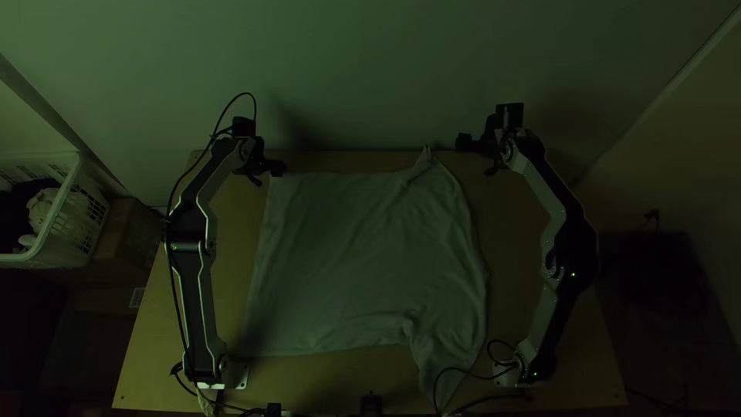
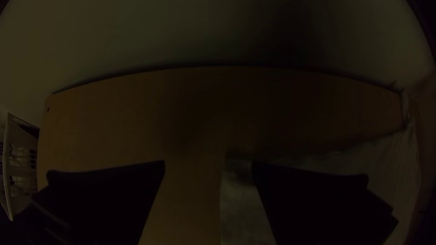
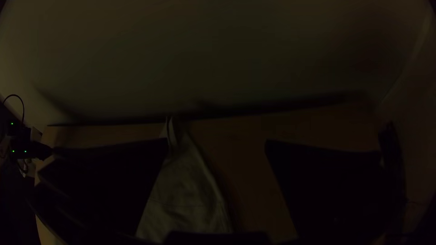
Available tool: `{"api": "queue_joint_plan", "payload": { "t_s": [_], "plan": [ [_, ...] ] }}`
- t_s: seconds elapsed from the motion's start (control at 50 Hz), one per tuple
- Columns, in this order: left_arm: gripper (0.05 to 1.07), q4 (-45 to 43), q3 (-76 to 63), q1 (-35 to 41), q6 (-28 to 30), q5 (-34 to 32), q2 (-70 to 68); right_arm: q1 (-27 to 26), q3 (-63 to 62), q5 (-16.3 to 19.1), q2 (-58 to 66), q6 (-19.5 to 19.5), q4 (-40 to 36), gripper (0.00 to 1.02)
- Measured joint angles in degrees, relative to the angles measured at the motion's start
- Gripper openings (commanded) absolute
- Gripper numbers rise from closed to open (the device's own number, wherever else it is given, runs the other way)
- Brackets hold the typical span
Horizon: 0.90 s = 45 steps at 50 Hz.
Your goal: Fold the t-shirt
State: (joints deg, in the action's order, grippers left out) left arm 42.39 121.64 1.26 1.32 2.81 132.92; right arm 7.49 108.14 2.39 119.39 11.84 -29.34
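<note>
Can see the shirt (image 1: 363, 255) spread across the middle of the counter (image 1: 505, 232), mostly flat, with soft wrinkles toward the right. Ends at the left in a fairly straight side; at the right, tapers to a narrow point at the counter's far edge and to a wider flap toward the near edge. Find the left tool (image 1: 270, 176) at the shirt's far left corner, with fingers wide apart. Find the right tool (image 1: 475, 157) near the counter's far edge, between the shirt's narrow point and the far right corner, also with fingers apart. Beyond the left edge, see a basket (image 1: 59, 207) with cloth inside.
</note>
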Motion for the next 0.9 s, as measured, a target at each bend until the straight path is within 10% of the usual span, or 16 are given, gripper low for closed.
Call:
{"api": "queue_joint_plan", "payload": {
  "t_s": [0.3, 0.72, 0.9],
  "plan": [
    [0.95, 1.60, 0.09, 1.46, 0.70, 1.62, 0.33, 0.00, 3.78, -1.14, 4.09, 0.46, -4.94, 0.97],
    [0.08, 1.01, -0.46, 3.04, 2.84, 2.58, 0.63, -0.04, 8.92, -1.57, 7.98, 1.73, -9.14, 0.95],
    [0.08, -0.28, -0.46, 3.04, 2.84, 2.56, 0.63, -0.04, 9.90, -1.75, 9.79, 1.88, -9.18, 0.90]
  ]
}}
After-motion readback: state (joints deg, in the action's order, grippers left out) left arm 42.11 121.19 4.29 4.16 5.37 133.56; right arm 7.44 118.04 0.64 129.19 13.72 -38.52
